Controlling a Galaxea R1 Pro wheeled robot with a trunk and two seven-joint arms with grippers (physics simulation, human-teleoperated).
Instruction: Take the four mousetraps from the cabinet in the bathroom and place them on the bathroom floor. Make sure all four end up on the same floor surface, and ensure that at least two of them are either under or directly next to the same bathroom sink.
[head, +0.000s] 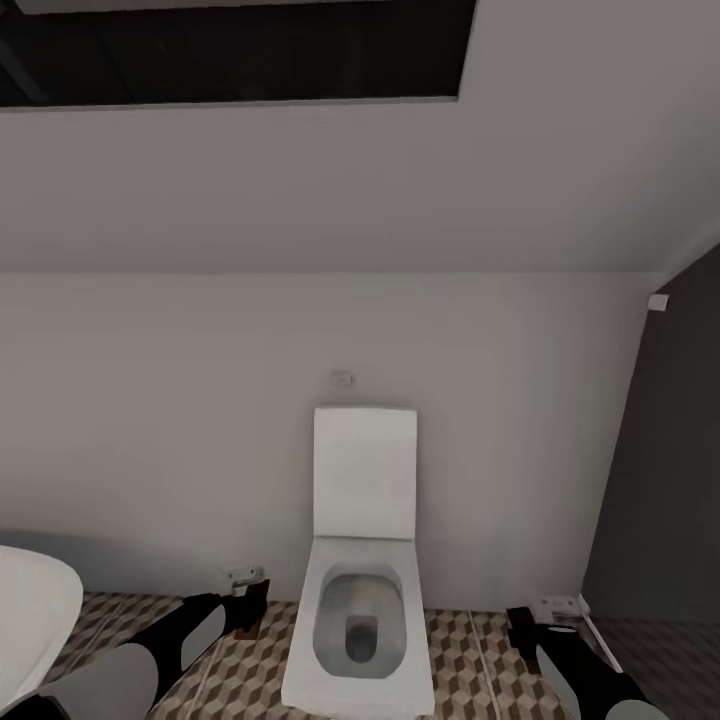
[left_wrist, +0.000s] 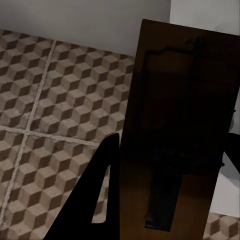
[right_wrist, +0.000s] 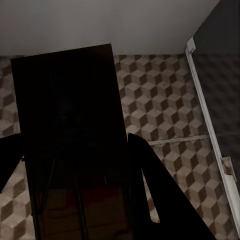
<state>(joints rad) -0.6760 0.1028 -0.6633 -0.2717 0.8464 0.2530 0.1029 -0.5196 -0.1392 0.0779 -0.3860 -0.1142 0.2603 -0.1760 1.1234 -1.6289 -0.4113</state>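
Left arm: reaches forward low, left gripper clamped on a mousetrap.
Right arm: mirrors it beside the toilet, right gripper clamped on another mousetrap.

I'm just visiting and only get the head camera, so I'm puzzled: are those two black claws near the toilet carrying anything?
Observer: Yes. In the left wrist view the left gripper is clamped on a brown wooden mousetrap with a dark wire bar.
Operator: And the other claw?
Observer: The right gripper holds a second mousetrap; a red mark shows at one end of its plate.
Operator: What's beneath them?
Observer: The cube-patterned bathroom floor. By the right gripper, a white strip runs along the foot of a dark wall.
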